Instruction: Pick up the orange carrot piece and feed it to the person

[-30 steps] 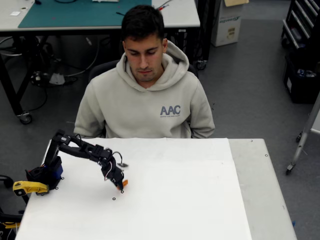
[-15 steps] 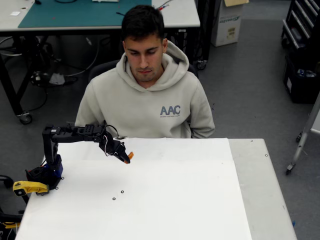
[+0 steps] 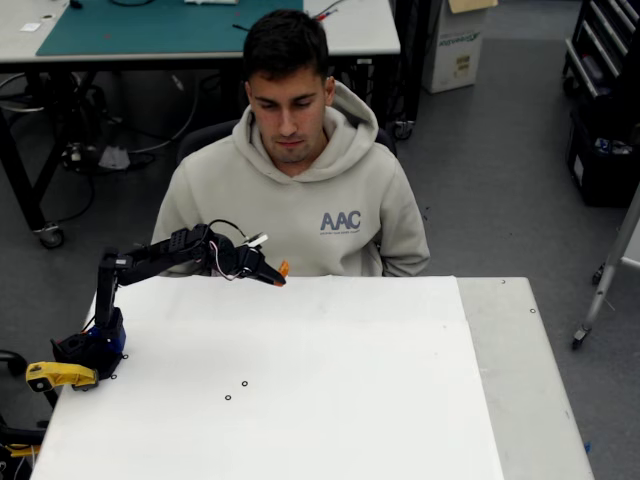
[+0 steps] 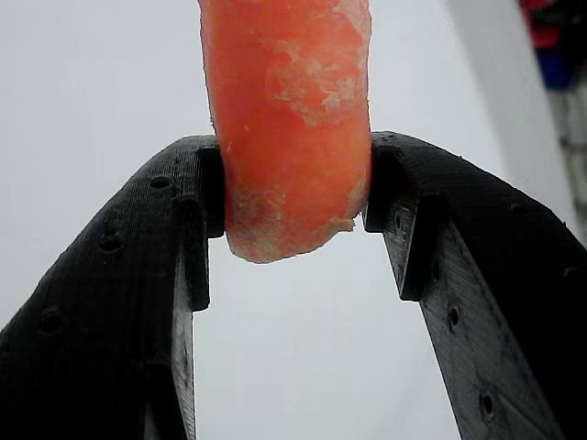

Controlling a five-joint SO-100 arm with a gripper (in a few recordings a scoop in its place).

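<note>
Hand (image 4: 292,197) clamped on orange carrot piece (image 4: 289,119), black matte printed fingers (image 4: 119,275) pressing both sides of it in wrist view. Carrot a stubby cylinder, moist surface with pale scuffed patches, ragged cut end just below the finger pads. Rows of small holes along the fingers. In overhead view hand (image 3: 277,273) raised above the far edge of white worktop (image 3: 330,400), carrot piece (image 3: 284,268) poking out of its tip as a small orange dot, pointing right, level with the lower chest of the person (image 3: 295,190). Black jointed arm (image 3: 150,262) reaching up and right from a blue base (image 3: 92,345) with yellow clamp (image 3: 55,375) at worktop's left edge. Person seated behind worktop, grey-beige hoodie with AAC lettering. Worktop flat, smooth, matte.
</note>
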